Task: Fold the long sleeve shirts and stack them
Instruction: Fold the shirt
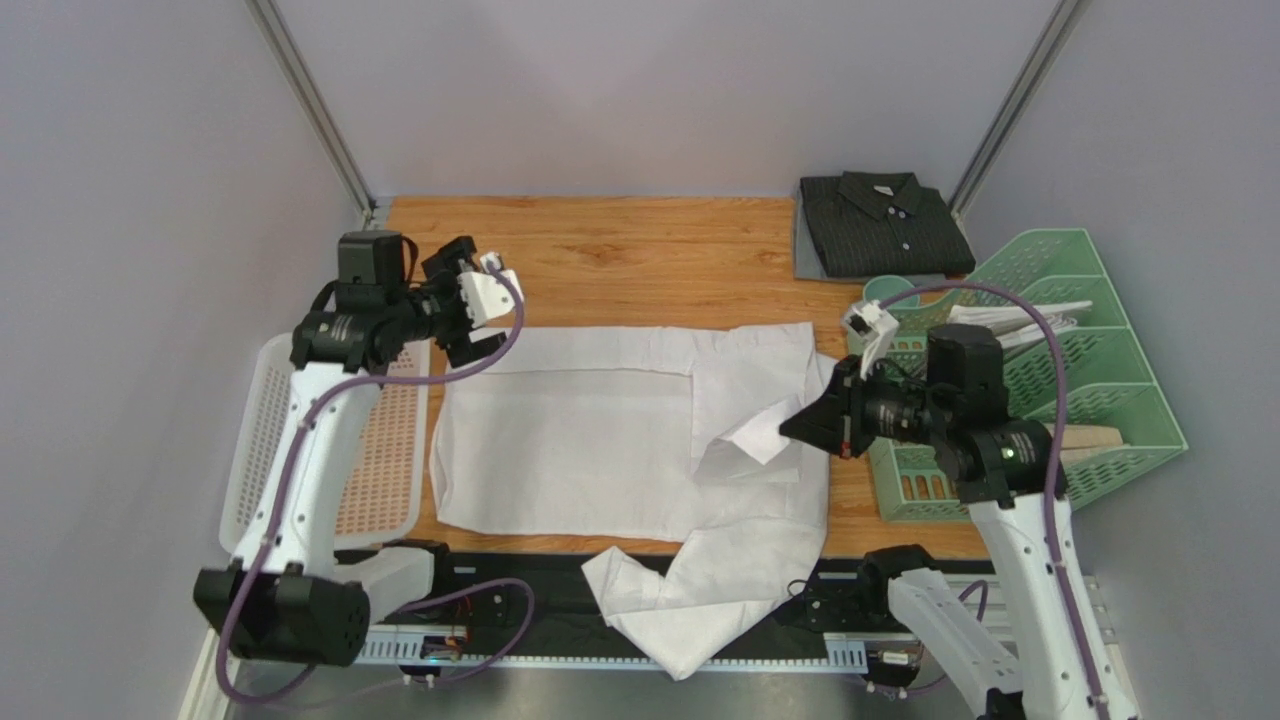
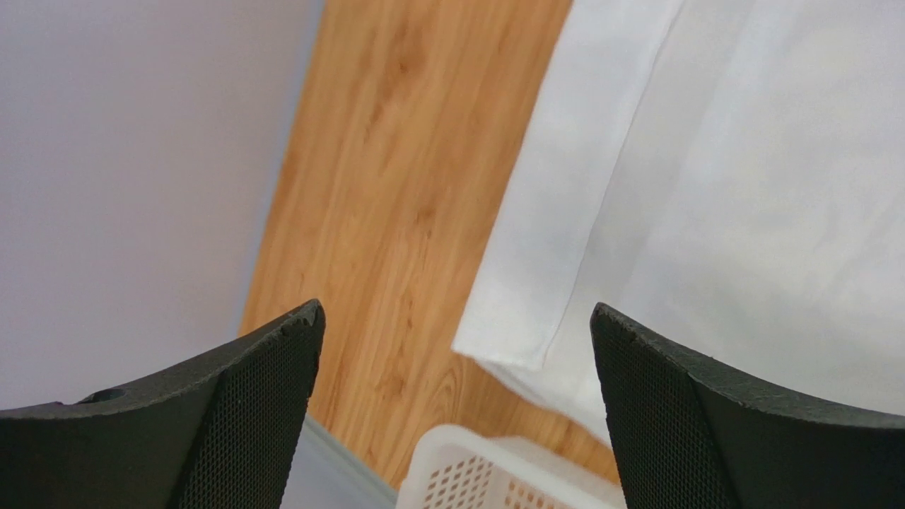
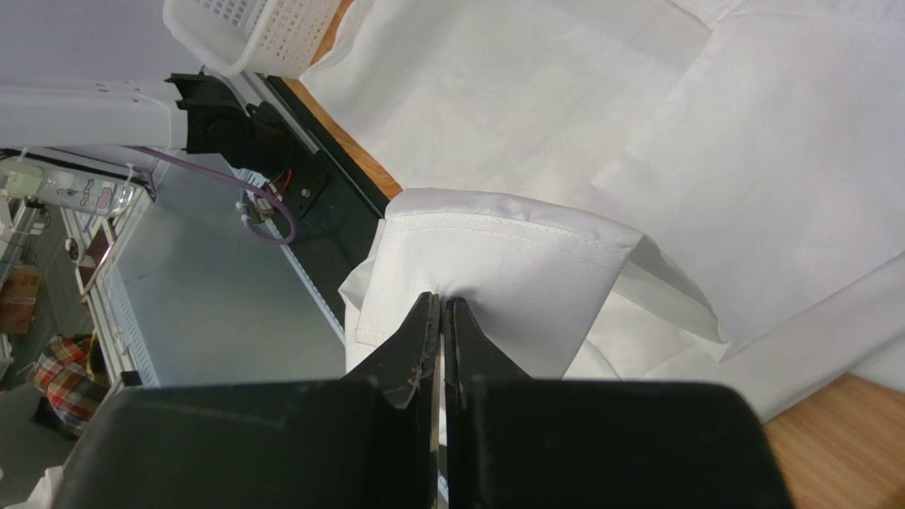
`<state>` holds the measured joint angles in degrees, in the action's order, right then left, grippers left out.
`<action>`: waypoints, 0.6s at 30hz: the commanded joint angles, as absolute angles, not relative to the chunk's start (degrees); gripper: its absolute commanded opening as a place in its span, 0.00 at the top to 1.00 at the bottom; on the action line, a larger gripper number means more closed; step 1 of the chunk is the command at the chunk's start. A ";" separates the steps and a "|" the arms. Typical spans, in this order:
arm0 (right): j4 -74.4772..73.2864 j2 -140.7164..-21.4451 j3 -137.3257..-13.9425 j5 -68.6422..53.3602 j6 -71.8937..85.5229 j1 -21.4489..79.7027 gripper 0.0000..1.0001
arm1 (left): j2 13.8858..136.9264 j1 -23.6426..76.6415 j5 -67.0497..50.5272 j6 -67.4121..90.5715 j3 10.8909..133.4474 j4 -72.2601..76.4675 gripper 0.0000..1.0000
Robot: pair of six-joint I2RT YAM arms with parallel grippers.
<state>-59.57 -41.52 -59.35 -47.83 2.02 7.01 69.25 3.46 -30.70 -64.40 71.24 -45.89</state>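
The white long sleeve shirt (image 1: 586, 450) lies spread flat on the wooden table, one sleeve (image 1: 691, 600) hanging over the near edge. The dark striped shirt (image 1: 879, 222) sits folded at the back right. My left gripper (image 1: 489, 285) hovers open above the white shirt's far left corner (image 2: 521, 329), nothing between its fingers (image 2: 244, 414). My right gripper (image 1: 792, 428) is shut on a fold of the white shirt's sleeve cuff (image 3: 531, 265), lifted over the shirt's right side; the jaws (image 3: 441, 302) pinch the cloth at their tips.
A white mesh basket (image 1: 376, 450) stands at the table's left edge, also in the left wrist view (image 2: 499, 472). A green file tray (image 1: 1082, 360) holding white papers (image 1: 1007, 318) stands at the right. Bare wood (image 1: 646, 255) shows behind the shirt.
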 commanded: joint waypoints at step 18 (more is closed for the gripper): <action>-23.65 -59.06 -55.81 -36.39 19.33 29.53 1.00 | 53.78 56.41 -6.08 -22.04 55.99 -14.95 0.01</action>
